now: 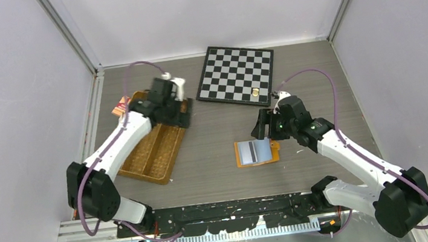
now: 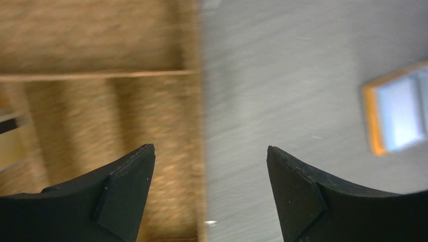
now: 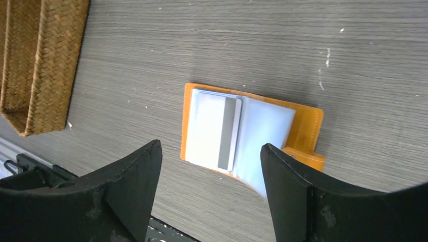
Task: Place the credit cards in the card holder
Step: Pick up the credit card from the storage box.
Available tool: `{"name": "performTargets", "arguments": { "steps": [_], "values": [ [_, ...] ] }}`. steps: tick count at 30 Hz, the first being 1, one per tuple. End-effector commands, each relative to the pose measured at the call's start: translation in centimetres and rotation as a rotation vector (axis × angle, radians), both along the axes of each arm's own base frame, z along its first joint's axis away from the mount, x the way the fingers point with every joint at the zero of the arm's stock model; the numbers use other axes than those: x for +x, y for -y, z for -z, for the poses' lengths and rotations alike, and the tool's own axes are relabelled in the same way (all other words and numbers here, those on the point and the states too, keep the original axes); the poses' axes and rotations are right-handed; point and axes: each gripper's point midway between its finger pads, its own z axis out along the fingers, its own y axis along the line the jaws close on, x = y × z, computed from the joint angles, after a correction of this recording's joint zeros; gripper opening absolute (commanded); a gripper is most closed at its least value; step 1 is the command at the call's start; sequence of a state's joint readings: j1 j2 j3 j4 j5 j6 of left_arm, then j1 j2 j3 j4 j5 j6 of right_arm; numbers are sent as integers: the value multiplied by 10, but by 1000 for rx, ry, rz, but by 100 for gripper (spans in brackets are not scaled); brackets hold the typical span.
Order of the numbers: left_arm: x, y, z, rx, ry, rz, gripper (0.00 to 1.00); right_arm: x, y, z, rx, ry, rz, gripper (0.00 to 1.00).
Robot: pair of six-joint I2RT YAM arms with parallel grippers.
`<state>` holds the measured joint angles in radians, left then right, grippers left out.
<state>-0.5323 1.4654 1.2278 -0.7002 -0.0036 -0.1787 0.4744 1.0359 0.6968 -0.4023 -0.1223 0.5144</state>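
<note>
The orange card holder (image 1: 239, 154) lies open and flat on the table, right of centre. A silver-grey dark-striped card (image 1: 253, 151) lies on its left half, and clear bluish plastic sleeves lie on its right half. The right wrist view shows the holder (image 3: 305, 126), the striped card (image 3: 212, 128) and the bluish sleeves (image 3: 262, 136). My right gripper (image 1: 264, 130) (image 3: 211, 151) is open and empty, hovering just behind the holder. My left gripper (image 1: 175, 114) (image 2: 210, 151) is open and empty over the woven tray's right edge. The holder (image 2: 371, 121) shows blurred at that view's right.
A brown woven divided tray (image 1: 154, 149) (image 2: 101, 101) (image 3: 45, 60) lies at the left. A small red-and-tan packet (image 1: 120, 106) sits behind it. A chessboard (image 1: 235, 73) with a small gold piece (image 1: 255, 92) lies at the back centre. Walls close in on both sides.
</note>
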Motion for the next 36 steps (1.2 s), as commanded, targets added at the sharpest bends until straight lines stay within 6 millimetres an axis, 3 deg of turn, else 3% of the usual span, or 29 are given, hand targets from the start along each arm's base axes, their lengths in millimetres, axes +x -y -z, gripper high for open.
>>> {"name": "performTargets", "arguments": {
  "steps": [1,6,12,16,18,21,27,36],
  "values": [
    [12,-109,-9,207,-7,-117,84,1,6,-7,14,36,-12,77],
    [29,-176,-18,194,8,-289,85,0,9,-4,43,29,-12,77],
    [37,-214,-21,260,30,-402,84,-3,12,-2,53,25,-11,77],
    [28,-242,-12,245,-4,-511,75,-4,15,0,53,21,-2,77],
    [25,-248,-8,222,-7,-548,64,-4,15,1,54,18,2,77],
    [24,-254,-1,195,-11,-578,58,-4,15,3,54,11,2,76],
    [31,-245,11,130,-23,-546,40,-4,16,4,55,4,12,76],
    [41,-250,19,130,-40,-586,31,-6,16,5,67,-3,25,75]
  ]
}}
